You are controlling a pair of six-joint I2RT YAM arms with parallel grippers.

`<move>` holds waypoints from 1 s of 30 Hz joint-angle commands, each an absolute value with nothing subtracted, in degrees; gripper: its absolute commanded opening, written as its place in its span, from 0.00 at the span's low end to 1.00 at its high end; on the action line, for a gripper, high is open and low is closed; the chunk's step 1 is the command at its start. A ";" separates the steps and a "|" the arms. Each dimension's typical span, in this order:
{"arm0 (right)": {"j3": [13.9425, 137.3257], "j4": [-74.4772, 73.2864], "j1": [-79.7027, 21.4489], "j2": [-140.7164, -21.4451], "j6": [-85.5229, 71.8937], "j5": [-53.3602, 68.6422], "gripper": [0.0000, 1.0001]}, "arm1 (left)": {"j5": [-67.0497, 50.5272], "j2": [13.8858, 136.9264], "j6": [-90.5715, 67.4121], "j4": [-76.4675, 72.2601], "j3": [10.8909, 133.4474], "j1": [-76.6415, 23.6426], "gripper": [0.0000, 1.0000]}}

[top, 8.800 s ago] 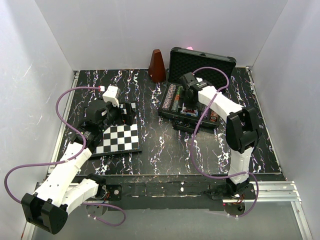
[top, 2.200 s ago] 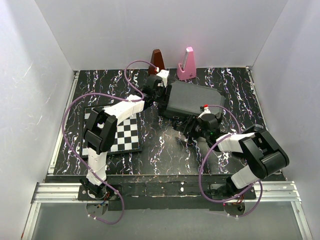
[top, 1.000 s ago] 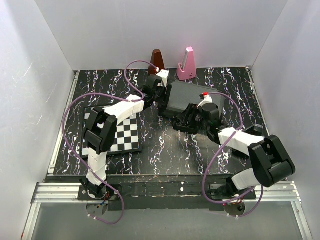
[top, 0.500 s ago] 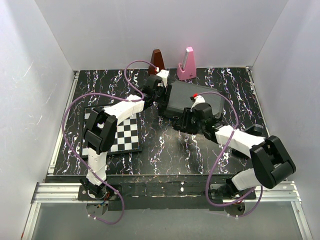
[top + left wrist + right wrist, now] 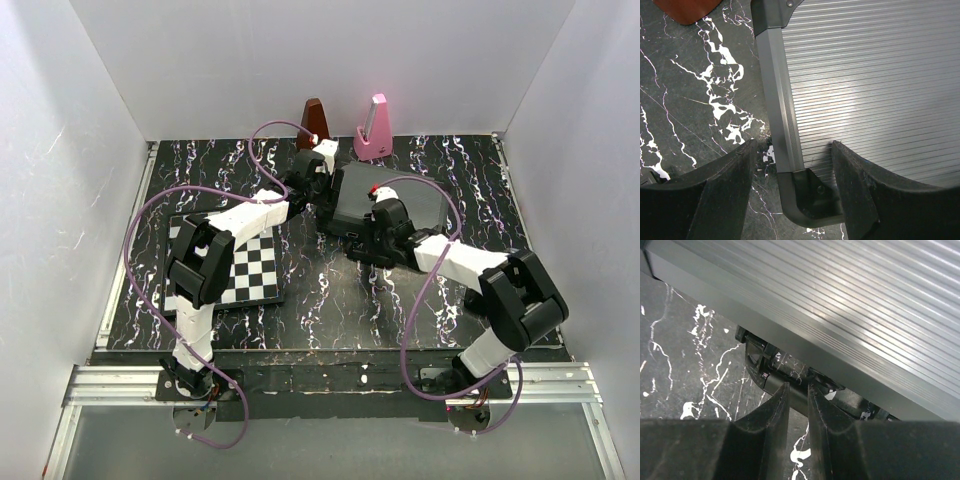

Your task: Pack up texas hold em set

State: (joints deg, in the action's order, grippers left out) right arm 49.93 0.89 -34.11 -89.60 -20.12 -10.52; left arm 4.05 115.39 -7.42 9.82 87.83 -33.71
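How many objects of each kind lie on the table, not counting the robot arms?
Metronomes: 2 (brown, pink)
Closed black case: 1
Chessboard: 1
Black object partly hidden under the right arm: 1
Total: 5

White arm links [image 5: 250, 212], black joints [image 5: 203, 262], purple looping cables [image 5: 138, 225], matte black tool fingers [image 5: 720, 195].

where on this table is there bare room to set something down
Best: the front strip of the table, between the chessboard and the right arm. Also the back-left corner, behind the chessboard and left of the brown metronome, and the back-right corner beside the pink metronome. Crowded: around the case, with the left gripper and right gripper at its edges.
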 commanded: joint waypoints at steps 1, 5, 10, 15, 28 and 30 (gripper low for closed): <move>52.91 -1.84 -35.07 -91.49 -18.54 -15.46 0.27 | 4.13 117.86 -5.27 19.07 85.52 -34.37 0.60; 53.09 -2.29 -35.51 -92.81 -19.07 -19.42 0.21 | 4.22 117.95 -5.27 18.98 85.60 -34.37 0.60; 54.31 -2.37 -35.68 -95.36 -18.20 -19.77 0.20 | 4.13 117.95 -5.27 19.07 85.69 -34.37 0.61; 53.97 -0.89 -36.30 -96.94 -17.75 -23.02 0.19 | 4.22 117.95 -5.27 19.07 85.61 -34.37 0.61; 51.86 1.58 -37.53 -100.10 -19.95 -33.74 0.18 | 4.04 118.04 -5.27 19.07 85.87 -34.37 0.61; 51.68 1.32 -37.53 -100.46 -20.47 -34.89 0.18 | 4.13 118.12 -5.27 19.25 85.78 -34.37 0.61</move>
